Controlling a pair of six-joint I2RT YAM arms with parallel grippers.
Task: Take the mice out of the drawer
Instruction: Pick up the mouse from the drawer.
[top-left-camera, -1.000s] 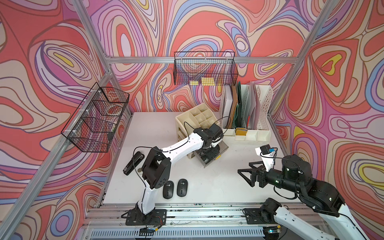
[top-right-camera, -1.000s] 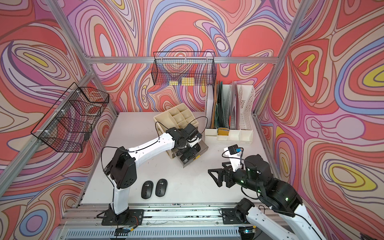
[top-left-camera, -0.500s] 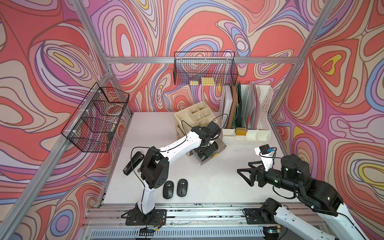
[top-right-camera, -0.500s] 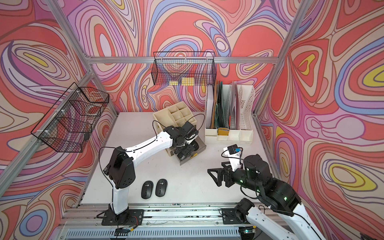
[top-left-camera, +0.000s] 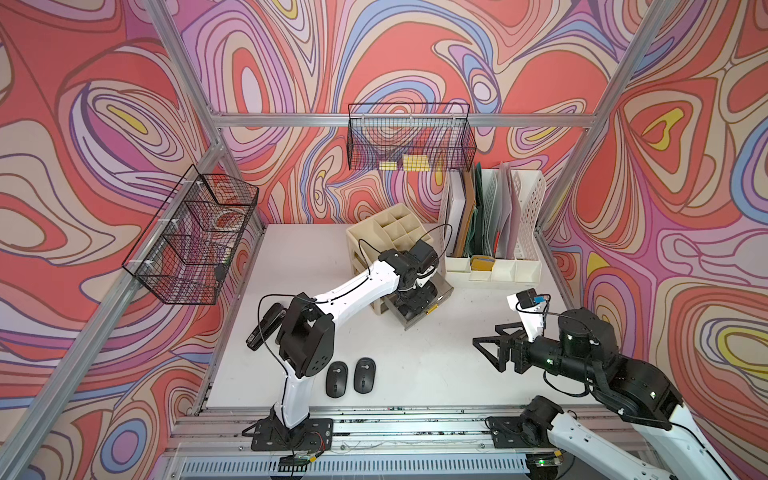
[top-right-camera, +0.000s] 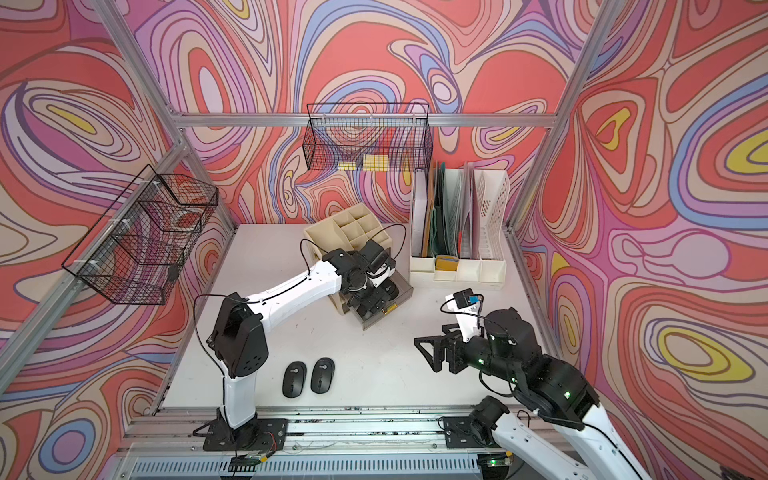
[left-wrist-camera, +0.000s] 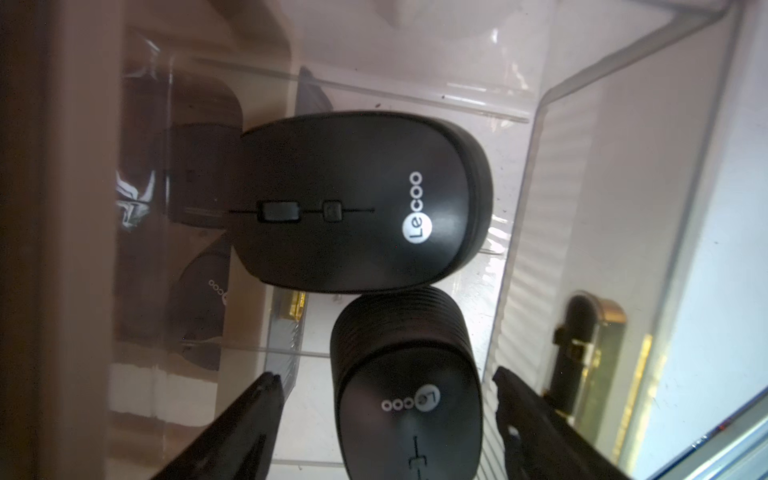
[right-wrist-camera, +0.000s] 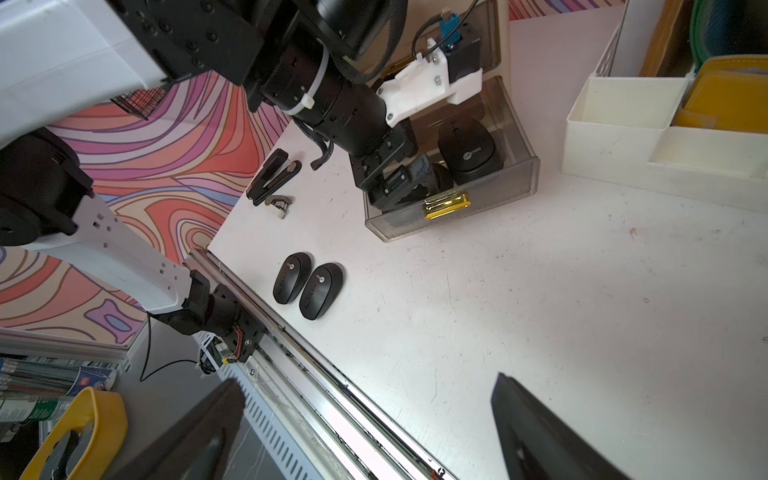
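The left hand (left-wrist-camera: 384, 372) is hanging open inside the smoky plastic drawer (right-wrist-camera: 490, 208), straddling a small black oval mouse (left-wrist-camera: 407, 399) without gripping it; the right hand (right-wrist-camera: 368, 379) is hovering wide open, empty.

nearer mouse (left-wrist-camera: 409, 399) cut off at edge, inner mouse (left-wrist-camera: 199, 299) blurred

"Lecoo" was printed in white on the centre mouse (left-wrist-camera: 361, 203), mid-frame in the left wrist view, with "Le" inside a white dot. The lower mouse (left-wrist-camera: 409, 399) carried the same mark upside down. The left mouse (left-wrist-camera: 199, 291), dim, showed only "coo". Logos on the table mice (right-wrist-camera: 321, 291) were too small to read.
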